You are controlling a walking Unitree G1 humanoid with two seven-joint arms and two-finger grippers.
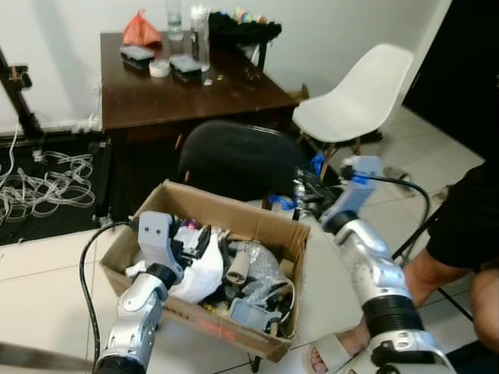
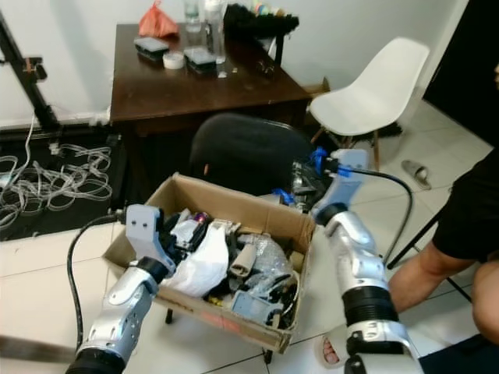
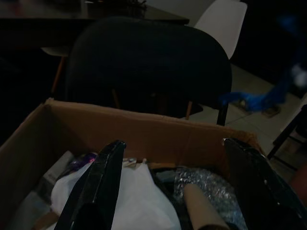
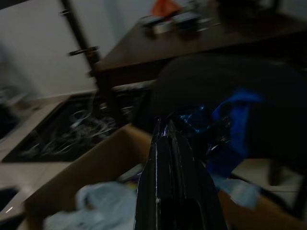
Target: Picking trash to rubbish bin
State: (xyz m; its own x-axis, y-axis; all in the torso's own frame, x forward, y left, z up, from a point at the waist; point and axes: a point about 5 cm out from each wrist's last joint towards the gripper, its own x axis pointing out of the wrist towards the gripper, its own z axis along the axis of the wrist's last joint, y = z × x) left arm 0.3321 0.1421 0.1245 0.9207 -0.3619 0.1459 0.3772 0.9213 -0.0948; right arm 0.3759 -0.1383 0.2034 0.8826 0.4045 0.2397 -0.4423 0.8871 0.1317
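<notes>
Risk of a spill: right gripper (image 1: 302, 189), fingers pinched tight on crinkly blue-black wrapper (image 4: 211, 127), sits just over cardboard box's (image 1: 226, 209) far rim, so release may drop outside; left gripper (image 1: 196, 240) hangs wide open, empty, inside box.

We were in a lived-in room of a home that doubled as a work corner. A dark wooden desk (image 1: 187, 89) stood against a plain white wall, cluttered with bottles (image 1: 199, 35), small lidded containers (image 1: 137, 54) and an orange bag (image 1: 141, 29). A black office chair (image 1: 238, 160) was pulled up to it and a white moulded chair (image 1: 359, 97) stood beside it. The floor was pale tile (image 1: 39, 265), with a heap of loose white cables (image 1: 43, 183) lying on a dark mat. A person (image 1: 460, 234) in black shorts and sandals sat nearby, at ease.
</notes>
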